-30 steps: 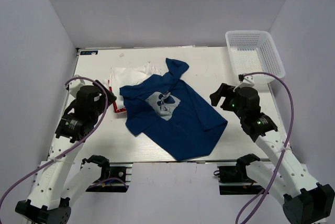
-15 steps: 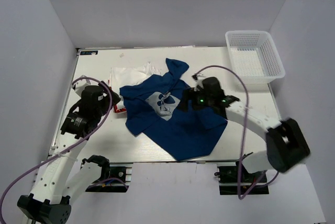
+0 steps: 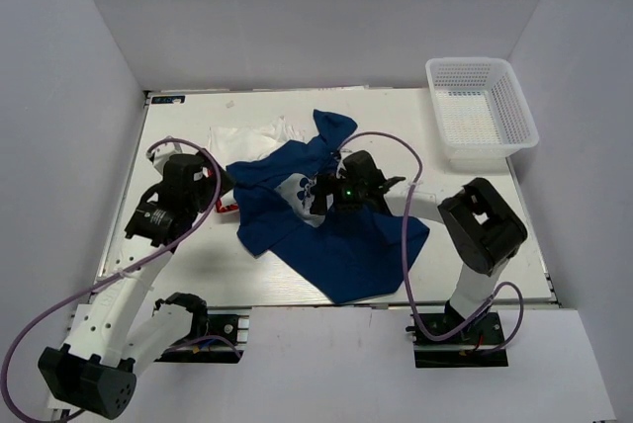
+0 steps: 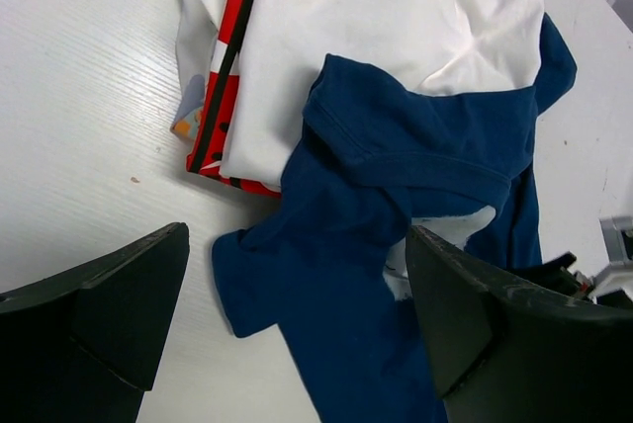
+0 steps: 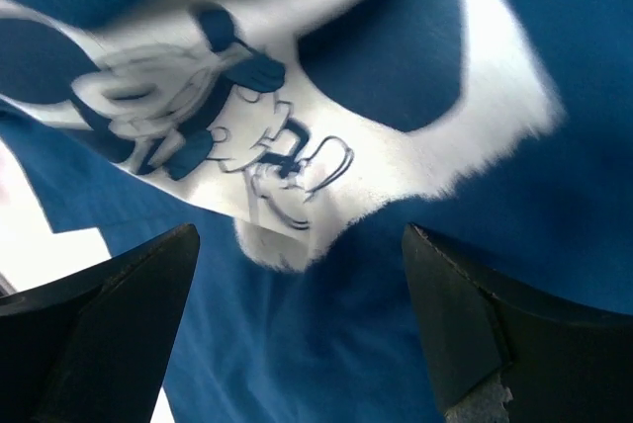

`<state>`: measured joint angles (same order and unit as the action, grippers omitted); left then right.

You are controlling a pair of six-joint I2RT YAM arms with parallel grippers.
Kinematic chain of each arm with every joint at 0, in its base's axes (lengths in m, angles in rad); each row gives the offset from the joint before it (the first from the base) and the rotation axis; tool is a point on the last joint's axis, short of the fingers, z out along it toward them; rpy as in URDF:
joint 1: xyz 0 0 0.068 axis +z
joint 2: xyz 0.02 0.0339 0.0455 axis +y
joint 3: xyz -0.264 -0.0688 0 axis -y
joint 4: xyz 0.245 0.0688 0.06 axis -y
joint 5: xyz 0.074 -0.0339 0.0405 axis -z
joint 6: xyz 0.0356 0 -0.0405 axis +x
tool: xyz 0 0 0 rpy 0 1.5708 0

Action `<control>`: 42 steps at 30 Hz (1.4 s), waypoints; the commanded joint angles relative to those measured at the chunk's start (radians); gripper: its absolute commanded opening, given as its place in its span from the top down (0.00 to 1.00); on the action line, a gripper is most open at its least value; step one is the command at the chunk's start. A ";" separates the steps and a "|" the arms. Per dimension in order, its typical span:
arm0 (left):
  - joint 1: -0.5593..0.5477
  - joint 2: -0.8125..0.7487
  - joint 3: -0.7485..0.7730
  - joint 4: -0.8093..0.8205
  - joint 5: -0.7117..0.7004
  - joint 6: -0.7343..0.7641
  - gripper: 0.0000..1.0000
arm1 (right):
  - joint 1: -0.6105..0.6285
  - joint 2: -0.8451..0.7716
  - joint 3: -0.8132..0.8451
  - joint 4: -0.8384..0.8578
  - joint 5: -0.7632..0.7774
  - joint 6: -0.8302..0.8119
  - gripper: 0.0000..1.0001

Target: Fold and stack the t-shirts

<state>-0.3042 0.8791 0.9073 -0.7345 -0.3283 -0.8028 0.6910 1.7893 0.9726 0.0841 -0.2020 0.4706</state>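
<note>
Top external view: the navy blue t-shirt (image 3: 351, 245) lies spread and rumpled, set askew across the middle of the bench (image 3: 396, 122). Its upper left part overlaps the white t-shirts (image 3: 242, 139), which lie in a pile at the far left with red parts along their left edge. A white mesh basket (image 3: 485, 154) stands at the far right corner, well apart from the cloth.

Right tool (image 5: 297, 245): reached across over the navy shirt's pale grey chest print (image 5: 297, 146), fingers spread wide, nothing gripped. The wrist view is blurred; contact with the cloth cannot be determined.

Left tool (image 4: 297, 245): released, fingers wide apart, holding nothing. It is over the near left sleeve of the navy shirt, just beside the red-edged pile.
</note>
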 commanded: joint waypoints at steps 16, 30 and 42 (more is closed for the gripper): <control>-0.004 0.354 0.160 0.204 0.130 0.111 0.00 | -0.349 -1.088 -0.580 -0.625 0.584 0.367 0.10; -0.003 0.834 0.294 0.261 0.105 0.352 0.00 | -0.361 -0.811 -0.450 -0.368 0.325 0.080 0.10; 0.146 1.218 0.491 0.331 -0.124 0.726 0.00 | -0.364 -0.730 -0.391 -0.353 0.538 0.074 0.10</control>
<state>-0.2531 1.9514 1.4113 -0.3725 -0.3004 -0.2420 0.3279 1.0321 0.5217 -0.3119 0.2619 0.5636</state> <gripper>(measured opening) 0.997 0.894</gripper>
